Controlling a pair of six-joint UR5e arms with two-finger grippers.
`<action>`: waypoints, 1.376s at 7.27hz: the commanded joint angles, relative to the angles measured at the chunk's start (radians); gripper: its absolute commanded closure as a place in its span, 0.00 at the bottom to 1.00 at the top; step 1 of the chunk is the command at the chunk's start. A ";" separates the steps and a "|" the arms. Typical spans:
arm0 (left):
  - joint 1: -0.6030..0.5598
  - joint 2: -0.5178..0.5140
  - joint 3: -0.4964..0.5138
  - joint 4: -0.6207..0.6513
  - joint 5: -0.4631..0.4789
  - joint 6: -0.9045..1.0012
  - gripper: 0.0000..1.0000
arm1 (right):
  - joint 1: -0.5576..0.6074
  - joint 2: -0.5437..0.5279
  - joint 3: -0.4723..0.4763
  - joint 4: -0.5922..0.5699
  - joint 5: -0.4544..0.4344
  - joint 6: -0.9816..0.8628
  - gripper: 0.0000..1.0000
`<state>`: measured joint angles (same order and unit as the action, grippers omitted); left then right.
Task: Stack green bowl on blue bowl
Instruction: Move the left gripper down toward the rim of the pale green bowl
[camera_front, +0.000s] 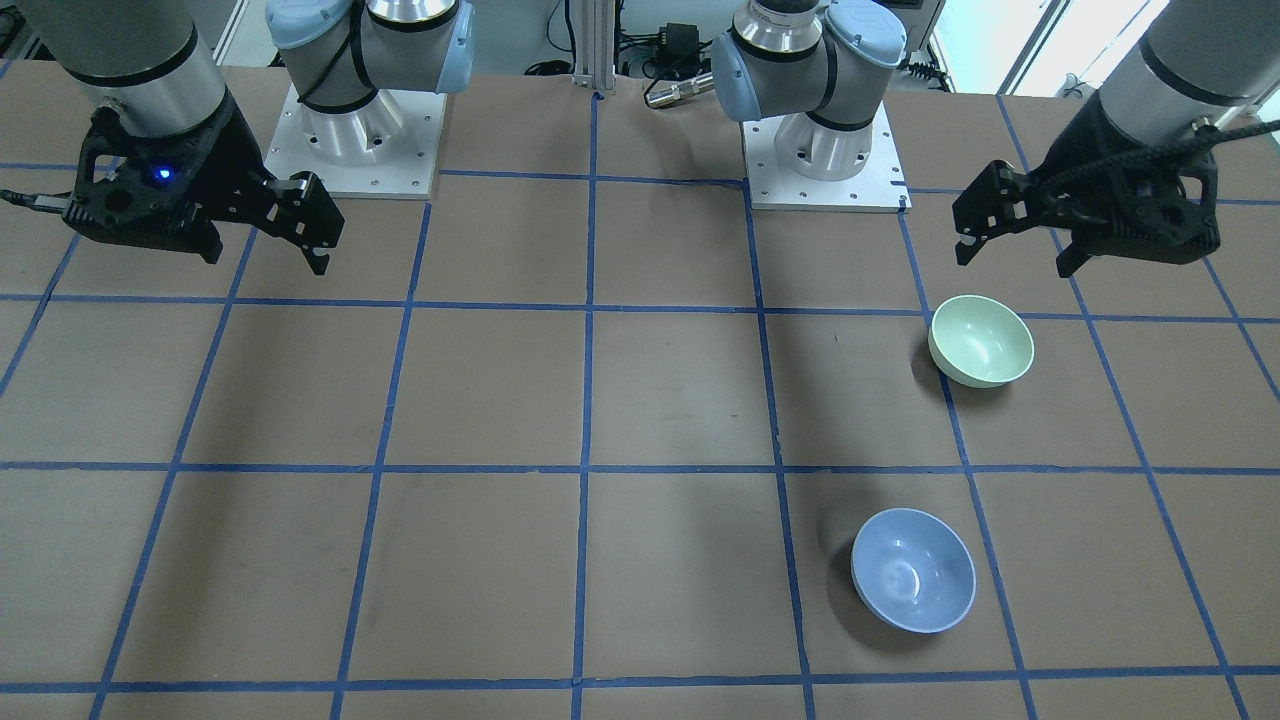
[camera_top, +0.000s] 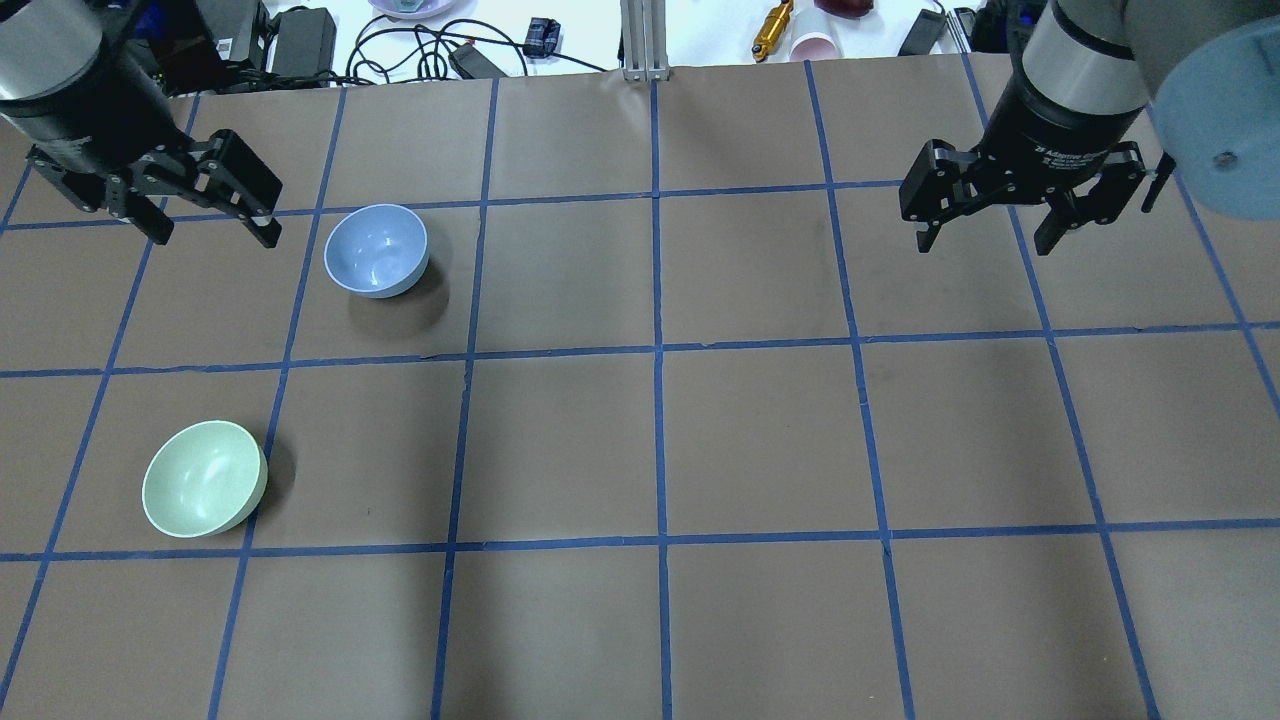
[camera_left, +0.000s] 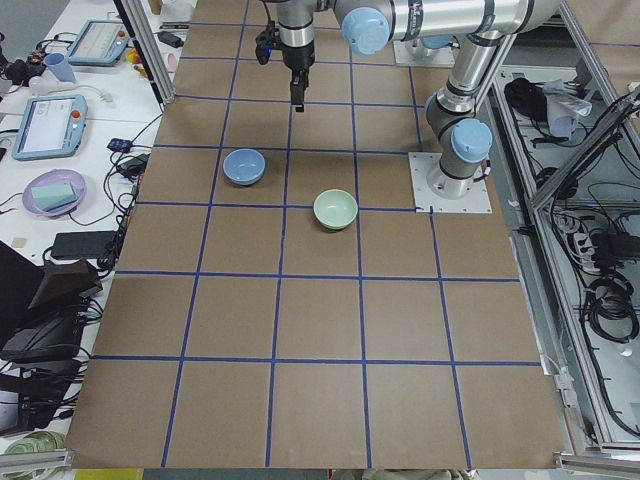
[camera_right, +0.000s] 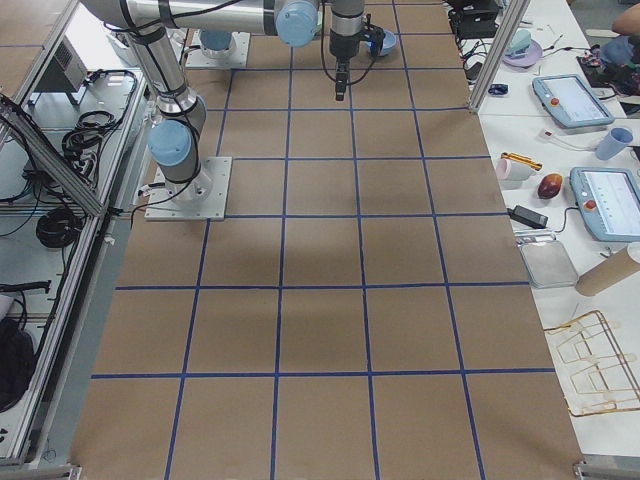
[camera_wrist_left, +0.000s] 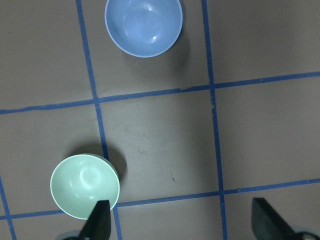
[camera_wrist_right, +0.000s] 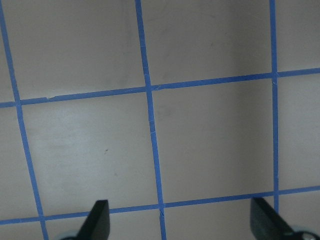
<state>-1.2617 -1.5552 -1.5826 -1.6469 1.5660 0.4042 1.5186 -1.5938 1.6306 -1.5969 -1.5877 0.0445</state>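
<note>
The pale green bowl (camera_top: 204, 478) sits upright on the brown table on my left side, near me. It also shows in the front view (camera_front: 982, 340) and the left wrist view (camera_wrist_left: 85, 186). The light blue bowl (camera_top: 376, 250) sits upright about one grid square farther out and slightly right; it also shows in the front view (camera_front: 913, 570) and the left wrist view (camera_wrist_left: 143, 25). My left gripper (camera_top: 215, 235) hangs open and empty above the table, left of the blue bowl. My right gripper (camera_top: 985, 245) hangs open and empty on the far right side.
The table (camera_top: 660, 450) is brown with a blue tape grid. Both arm bases (camera_front: 355, 140) stand at the robot's edge. Cables, a cup and small tools (camera_top: 775, 30) lie beyond the far edge.
</note>
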 joint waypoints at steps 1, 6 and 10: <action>0.137 0.001 -0.107 0.074 0.000 0.158 0.00 | 0.000 0.000 0.000 0.000 0.000 0.000 0.00; 0.445 -0.023 -0.526 0.537 -0.089 0.436 0.00 | 0.000 0.000 0.000 0.000 0.002 0.000 0.00; 0.498 -0.094 -0.632 0.745 -0.083 0.501 0.00 | 0.000 0.000 0.000 0.000 0.000 0.000 0.00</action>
<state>-0.7917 -1.6200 -2.2031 -0.9422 1.4825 0.8814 1.5187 -1.5938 1.6306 -1.5969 -1.5876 0.0444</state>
